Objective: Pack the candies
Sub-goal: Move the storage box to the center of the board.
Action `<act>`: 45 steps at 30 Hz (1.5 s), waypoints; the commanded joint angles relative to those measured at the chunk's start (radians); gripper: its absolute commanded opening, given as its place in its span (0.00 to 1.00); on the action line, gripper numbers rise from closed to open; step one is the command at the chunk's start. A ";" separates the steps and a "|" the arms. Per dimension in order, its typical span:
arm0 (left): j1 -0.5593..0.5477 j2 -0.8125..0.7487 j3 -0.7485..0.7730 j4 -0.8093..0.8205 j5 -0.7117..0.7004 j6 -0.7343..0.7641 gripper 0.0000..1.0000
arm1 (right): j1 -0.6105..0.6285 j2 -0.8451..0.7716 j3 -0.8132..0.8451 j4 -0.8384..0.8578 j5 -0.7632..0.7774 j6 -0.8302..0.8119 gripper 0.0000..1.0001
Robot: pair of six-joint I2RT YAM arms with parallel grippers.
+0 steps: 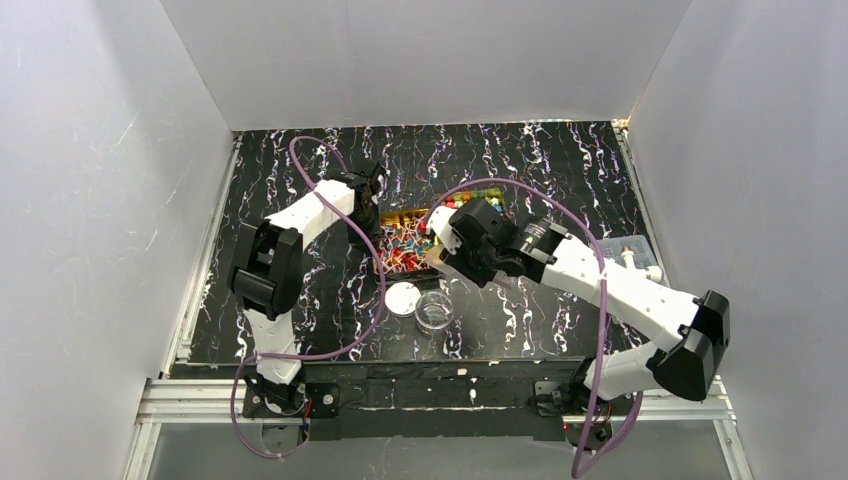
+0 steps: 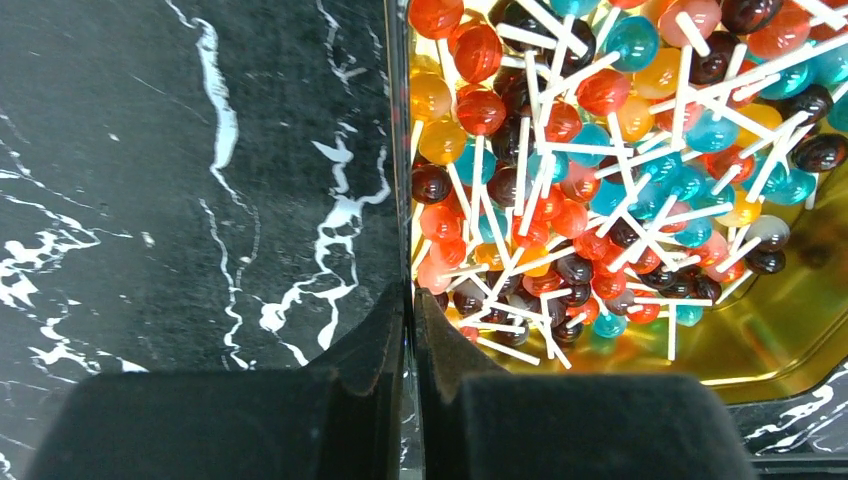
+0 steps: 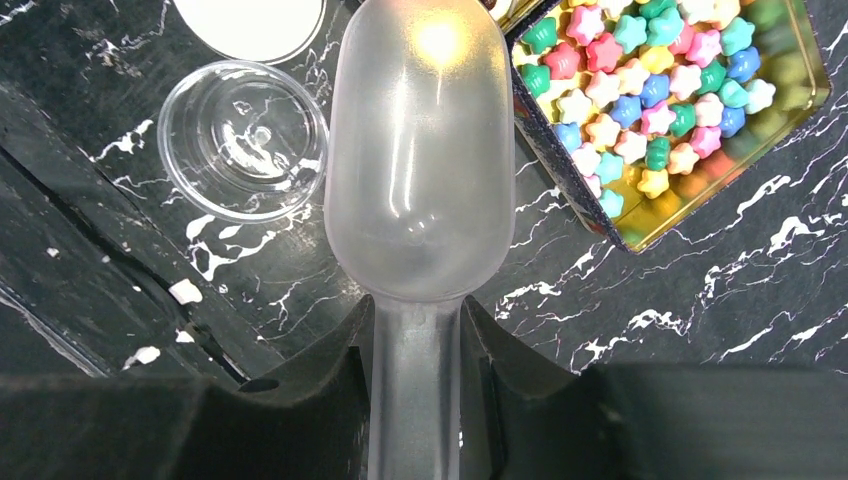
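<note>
Two tins (image 3: 800, 90) hold candies (image 3: 640, 90); left jaws pinch lollipop tin (image 2: 780, 350), right jaws grasp scoop (image 3: 420, 170).

Both arms leaning in over the middle of the table

Left arm (image 1: 300, 215) reaches forward, left gripper (image 2: 410, 310) pinched tight on the gold tin (image 2: 790, 350) wall. Right arm (image 1: 610, 275) angles in from the right, right gripper (image 3: 415, 330) clamped round the scoop (image 3: 415, 170) handle.

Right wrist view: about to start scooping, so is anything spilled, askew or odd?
Nothing stands out. The candies all lie inside their tin, the scoop in the right gripper is empty, and the open jar stands upright and empty. No candy on the table.
</note>
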State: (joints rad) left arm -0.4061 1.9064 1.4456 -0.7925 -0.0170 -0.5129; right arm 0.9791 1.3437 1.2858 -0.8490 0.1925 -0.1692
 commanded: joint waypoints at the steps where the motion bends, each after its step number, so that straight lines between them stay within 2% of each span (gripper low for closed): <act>1: -0.057 -0.019 -0.069 0.037 0.125 -0.067 0.00 | -0.041 0.051 0.082 -0.050 -0.048 -0.078 0.01; 6: -0.057 -0.057 -0.103 0.041 0.113 -0.057 0.01 | -0.051 0.135 0.143 -0.096 -0.041 -0.129 0.01; 11: -0.058 -0.092 -0.118 0.040 0.101 -0.033 0.13 | -0.055 0.216 0.212 -0.130 -0.017 -0.142 0.01; 16: -0.054 -0.159 -0.133 0.036 0.071 -0.015 0.30 | -0.057 0.291 0.273 -0.157 -0.001 -0.136 0.01; 29: -0.019 -0.480 -0.296 0.027 0.039 0.016 0.45 | -0.059 0.465 0.429 -0.276 0.030 -0.105 0.01; 35: -0.018 -0.641 -0.385 0.027 0.112 0.067 0.60 | -0.058 0.560 0.522 -0.345 0.061 -0.100 0.01; 42: -0.018 -0.817 -0.461 0.022 0.181 0.123 0.74 | -0.054 0.646 0.603 -0.383 0.081 -0.086 0.01; 45: -0.017 -0.883 -0.485 0.023 0.214 0.167 0.76 | -0.049 0.684 0.636 -0.394 0.087 -0.077 0.01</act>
State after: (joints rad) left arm -0.4263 1.1042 0.9894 -0.7475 0.1341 -0.4194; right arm 0.9234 1.9987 1.8458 -1.1980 0.2543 -0.2642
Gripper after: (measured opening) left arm 0.749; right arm 0.380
